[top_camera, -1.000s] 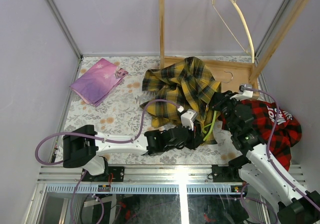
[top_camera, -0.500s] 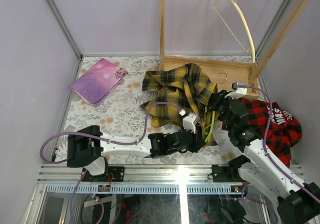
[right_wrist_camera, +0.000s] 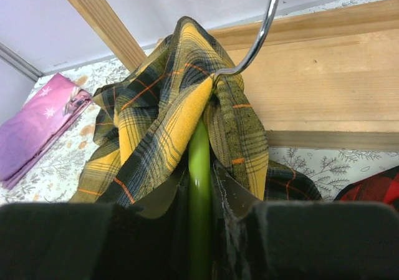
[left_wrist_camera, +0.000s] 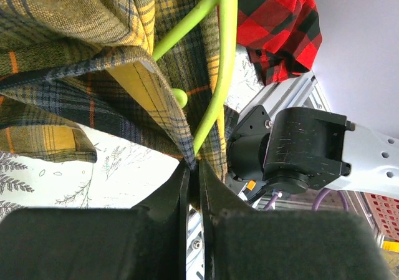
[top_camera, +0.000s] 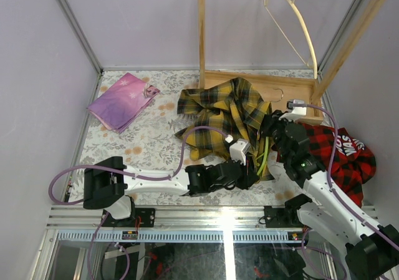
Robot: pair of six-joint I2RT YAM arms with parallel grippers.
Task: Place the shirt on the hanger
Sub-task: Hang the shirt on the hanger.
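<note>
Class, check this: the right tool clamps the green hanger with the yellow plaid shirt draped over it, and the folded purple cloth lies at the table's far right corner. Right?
One slip: the top external view shows the purple cloth at the table's far left corner, not the right. The right tool does clamp the green hanger, the yellow plaid shirt draped over it.

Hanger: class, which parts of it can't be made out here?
- Top view: hanger mostly hidden under shirt.
- Right wrist: hook top cut off by upper edge; shoulders wrapped in shirt.
- Left wrist: hanger's lower end is lost behind cloth at left gripper.
</note>
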